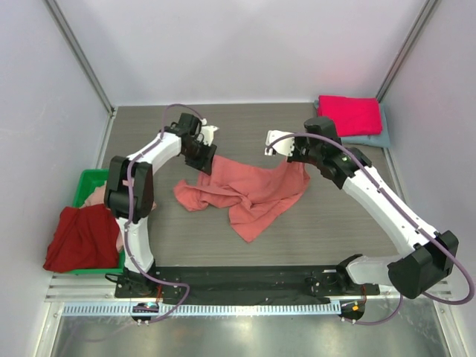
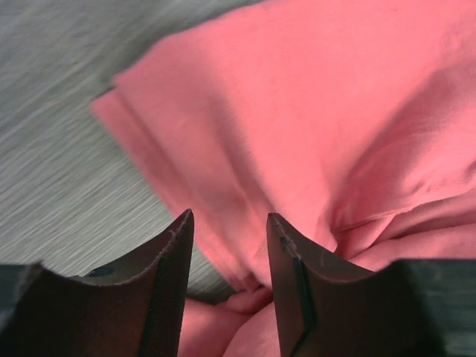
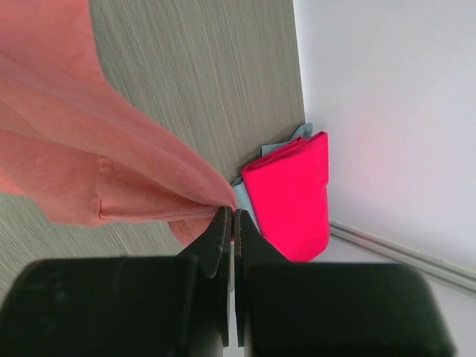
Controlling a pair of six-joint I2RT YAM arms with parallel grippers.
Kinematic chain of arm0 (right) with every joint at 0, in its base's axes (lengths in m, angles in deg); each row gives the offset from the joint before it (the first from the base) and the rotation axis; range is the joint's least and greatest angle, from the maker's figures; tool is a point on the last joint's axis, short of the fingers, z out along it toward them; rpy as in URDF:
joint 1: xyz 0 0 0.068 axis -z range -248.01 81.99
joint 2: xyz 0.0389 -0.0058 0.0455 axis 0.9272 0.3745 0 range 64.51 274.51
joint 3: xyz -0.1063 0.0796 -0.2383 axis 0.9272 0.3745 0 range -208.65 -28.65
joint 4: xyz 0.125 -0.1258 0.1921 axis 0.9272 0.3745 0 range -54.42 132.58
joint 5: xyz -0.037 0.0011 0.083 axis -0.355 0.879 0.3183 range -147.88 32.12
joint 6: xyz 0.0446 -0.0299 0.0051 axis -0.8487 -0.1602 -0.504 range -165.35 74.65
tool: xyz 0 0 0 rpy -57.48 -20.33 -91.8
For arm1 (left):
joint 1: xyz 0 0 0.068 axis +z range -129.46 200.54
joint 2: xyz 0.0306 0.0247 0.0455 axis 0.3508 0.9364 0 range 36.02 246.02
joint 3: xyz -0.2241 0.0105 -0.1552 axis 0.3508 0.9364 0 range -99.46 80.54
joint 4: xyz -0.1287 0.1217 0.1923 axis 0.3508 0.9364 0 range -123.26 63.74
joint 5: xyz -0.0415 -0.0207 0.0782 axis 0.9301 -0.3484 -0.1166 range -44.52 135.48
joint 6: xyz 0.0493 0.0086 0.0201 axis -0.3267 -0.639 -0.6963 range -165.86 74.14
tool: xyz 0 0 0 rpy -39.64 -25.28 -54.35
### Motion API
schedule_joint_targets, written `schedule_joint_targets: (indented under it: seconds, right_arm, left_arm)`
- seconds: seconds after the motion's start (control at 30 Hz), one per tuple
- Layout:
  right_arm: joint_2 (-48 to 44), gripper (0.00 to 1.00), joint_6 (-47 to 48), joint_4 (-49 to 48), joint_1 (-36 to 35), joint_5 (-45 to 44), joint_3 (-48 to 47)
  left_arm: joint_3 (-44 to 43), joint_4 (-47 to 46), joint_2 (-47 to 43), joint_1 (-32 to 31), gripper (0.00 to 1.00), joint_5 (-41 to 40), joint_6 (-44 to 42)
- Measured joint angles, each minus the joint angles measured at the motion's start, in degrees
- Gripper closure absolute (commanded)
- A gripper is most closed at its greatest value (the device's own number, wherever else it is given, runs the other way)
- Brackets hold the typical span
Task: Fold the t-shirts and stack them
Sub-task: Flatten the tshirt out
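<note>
Up close, my right gripper (image 3: pixel 229 223) is pinched tight on an edge of the salmon t-shirt (image 1: pixel 256 195), while my left gripper (image 2: pixel 227 253) stands part-open over its folds.

You have bare bench (image 1: pixel 327 230) on the near side of the crumpled salmon t-shirt (image 1: pixel 253 195), and more along the far wall. The far right corner is taken by the folded magenta t-shirt (image 1: pixel 349 114) lying on a grey-blue one (image 1: pixel 378 138). At the left edge, the green bin (image 1: pixel 89 178) and a dark red t-shirt (image 1: pixel 78 238) block you.
</note>
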Motion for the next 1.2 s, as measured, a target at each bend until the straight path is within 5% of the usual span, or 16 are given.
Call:
schedule_joint_targets:
  seconds: [0.13, 0.17, 0.27, 0.7, 0.9, 1.2]
  right_arm:
    - [1.1, 0.99, -0.8, -0.1, 1.2, 0.6, 0.2]
    - [1.2, 0.99, -0.9, -0.2, 1.4, 0.8, 0.3]
    - [1.5, 0.99, -1.1, -0.2, 1.7, 1.2, 0.7]
    - [7.7, 0.99, -4.3, -6.3, 5.7, 0.2, -1.2]
    - [19.5, 0.99, -14.7, -12.2, 11.3, -1.0, -17.1]
    - [14.6, 0.99, -22.0, -13.2, 11.7, 1.9, -21.3]
  left_arm:
    - [0.0, 0.0, 2.6, -1.7, 0.65, -0.1, -0.4]
    - [0.0, 0.1, 3.7, -2.1, 0.79, 0.0, -0.5]
    - [-0.7, 0.3, 4.9, -2.4, 1.00, 0.0, -0.7]
    - [-7.1, 4.4, 2.1, -0.8, 1.00, -1.1, -2.4]
    - [-16.6, 3.6, -9.8, 4.8, 1.00, -3.2, -4.5]
    - [-13.9, 5.1, -28.8, 5.4, 1.00, -2.6, -6.1]
